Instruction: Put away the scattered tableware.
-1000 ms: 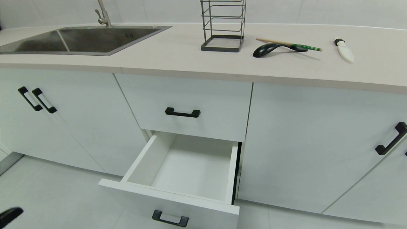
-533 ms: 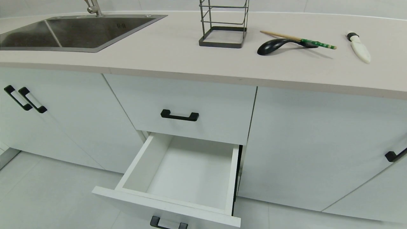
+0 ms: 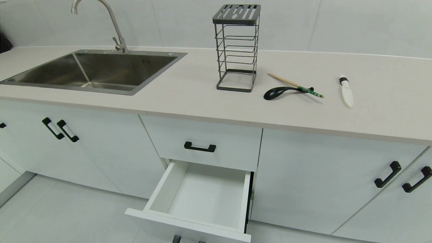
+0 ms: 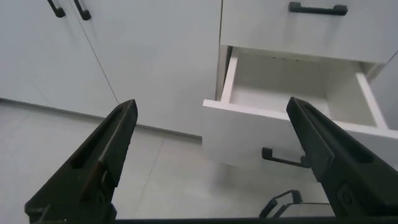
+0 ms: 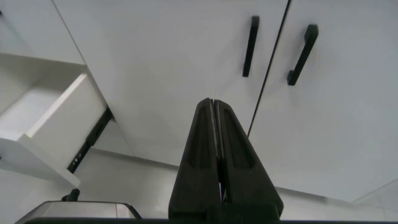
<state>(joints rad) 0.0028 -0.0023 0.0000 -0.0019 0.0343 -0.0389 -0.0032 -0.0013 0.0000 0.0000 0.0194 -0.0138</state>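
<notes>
Beside the rack (image 3: 237,47), spoon (image 3: 281,91), chopstick (image 3: 293,84) and knife (image 3: 346,95) lie untouched; only the camera lifted. Drawer (image 3: 189,220) below stands open. Jaws: left gripper (image 4: 211,107) apart, right gripper (image 5: 214,109) together.

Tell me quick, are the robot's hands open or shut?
Left gripper: open wide, holding nothing.
Right gripper: shut tight, holding nothing.

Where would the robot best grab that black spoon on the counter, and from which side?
Probably take the black spoon by the middle of its handle, coming straight down from above with the grip closing across it. The handle seems to arch off the countertop there, while the bowl lies flat. The chopsticks rest across the handle's far end, so stay nearer the bowl.
</notes>
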